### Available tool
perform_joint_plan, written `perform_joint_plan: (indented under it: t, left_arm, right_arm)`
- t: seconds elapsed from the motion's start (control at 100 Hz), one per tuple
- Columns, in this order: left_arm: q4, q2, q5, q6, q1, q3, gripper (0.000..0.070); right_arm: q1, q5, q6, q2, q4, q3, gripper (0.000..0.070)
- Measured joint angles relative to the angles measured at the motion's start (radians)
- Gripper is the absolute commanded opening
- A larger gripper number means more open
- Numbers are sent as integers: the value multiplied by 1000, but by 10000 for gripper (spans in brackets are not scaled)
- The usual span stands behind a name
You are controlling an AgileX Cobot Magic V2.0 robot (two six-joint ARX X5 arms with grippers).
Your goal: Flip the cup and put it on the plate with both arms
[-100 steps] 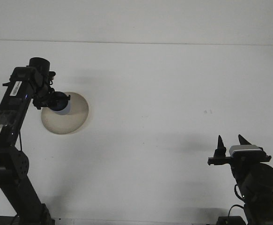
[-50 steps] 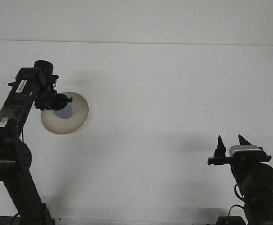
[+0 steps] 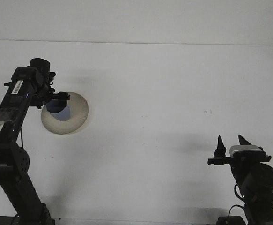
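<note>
**Cup seated on plate, left arm at the release**

A plain white counter [image 3: 164, 93] fills the front view beneath a pale wall. At its left lies a round beige plate [image 3: 77, 115], and on it stands a small blue cup [image 3: 60, 108], seen from above with its dark round mouth apparently facing up; its long axis therefore seems vertical, though the arm hides part of the rim. The left pincer [image 3: 56, 97] hangs at the cup's far edge; whether its fingers are spread or pinching cannot be told. The right pincer [image 3: 230, 143] rests well apart at lower right, fingers spread and pointing upward, holding nothing. Judged from this, the step in hand is release: open fully, then lift straight up so the cup is not tipped or dragged off the plate.
</note>
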State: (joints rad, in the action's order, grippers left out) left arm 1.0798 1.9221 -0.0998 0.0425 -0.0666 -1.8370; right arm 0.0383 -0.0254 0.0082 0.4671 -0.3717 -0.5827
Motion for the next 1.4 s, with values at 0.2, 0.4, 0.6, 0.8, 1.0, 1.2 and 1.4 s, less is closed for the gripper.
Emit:
perform_joint_plan:
  t: [0.2,0.4,0.6,0.8,1.0,1.2,1.4]
  left_arm:
    - [-11,-122,0,-4,-12,0,545]
    - [-4,-236,65,-13,-13,0,545]
    - [-11,-357,74,-37,-8,15,545]
    - [-113,-509,77,-55,18,186,544]
    - [-317,-715,77,-61,70,464,544]
    - [-539,-928,77,-68,111,788,545]
    - [-689,-1150,77,-83,134,1055,544]
  right_arm:
    - [0,0,0,0,0,0,445]
    - [0,0,0,0,0,0,445]
    - [0,0,0,0,0,0,445]
    - [0,0,0,0,0,0,445]
    - [0,0,0,0,0,0,445]
    - [0,0,0,0,0,0,445]
    - [0,0,0,0,0,0,445]
